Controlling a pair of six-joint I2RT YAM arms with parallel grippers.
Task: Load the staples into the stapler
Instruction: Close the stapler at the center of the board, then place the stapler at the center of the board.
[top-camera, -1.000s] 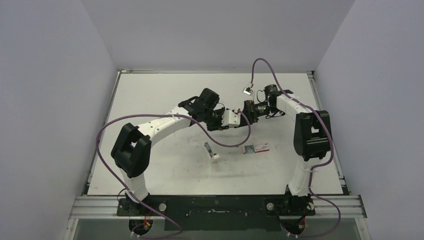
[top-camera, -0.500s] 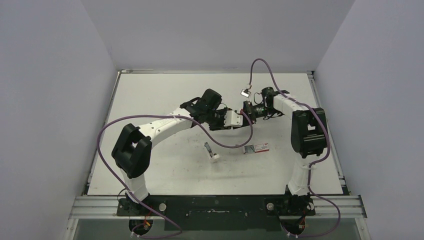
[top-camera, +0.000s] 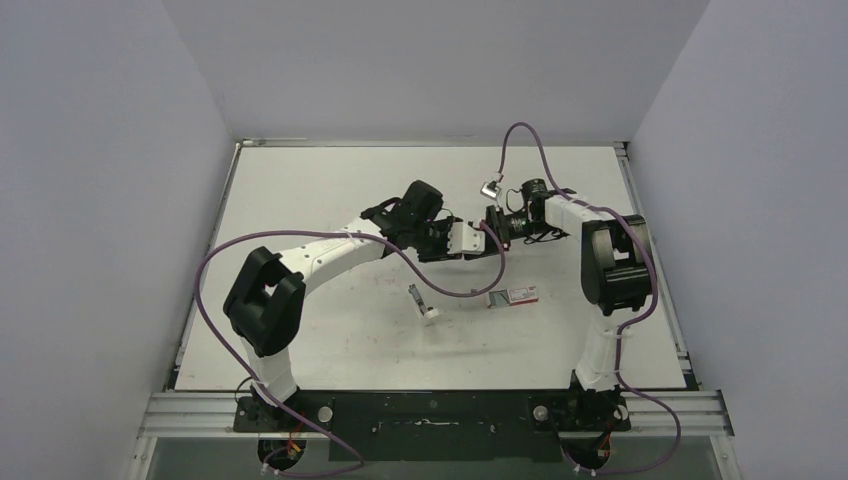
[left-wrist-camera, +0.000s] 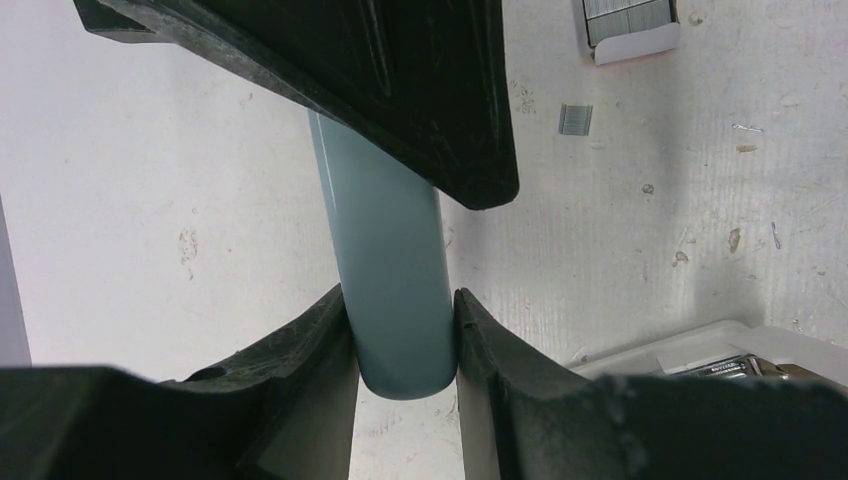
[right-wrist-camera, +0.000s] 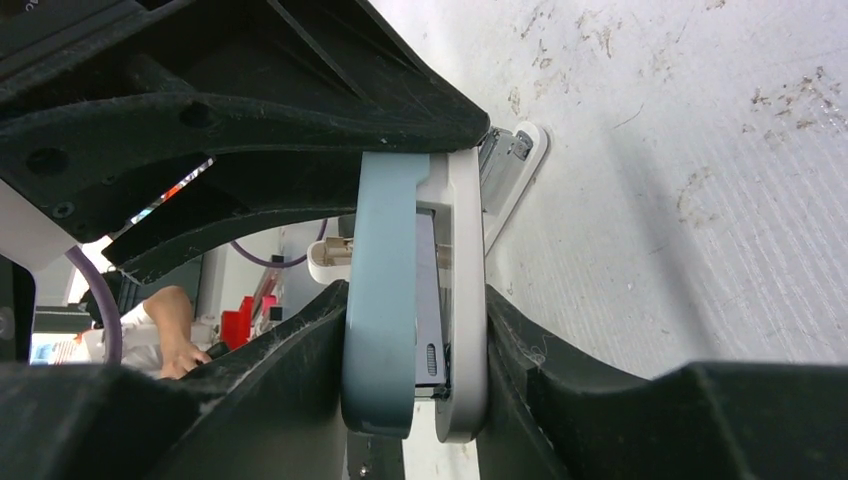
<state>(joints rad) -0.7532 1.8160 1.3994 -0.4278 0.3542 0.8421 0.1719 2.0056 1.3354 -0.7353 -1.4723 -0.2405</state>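
White tabletop (top-camera: 300, 180); above it my left gripper (left-wrist-camera: 400, 330) and right gripper (right-wrist-camera: 415, 340) each clamped the stapler (top-camera: 465, 238), jaws part-closed.

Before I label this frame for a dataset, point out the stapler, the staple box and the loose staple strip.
stapler (right-wrist-camera: 385, 300): right wrist view, on its blue-grey top arm.
staple box (top-camera: 520, 295): top external view, on its red-and-white lid.
loose staple strip (left-wrist-camera: 575, 119): left wrist view, on the strip's middle.
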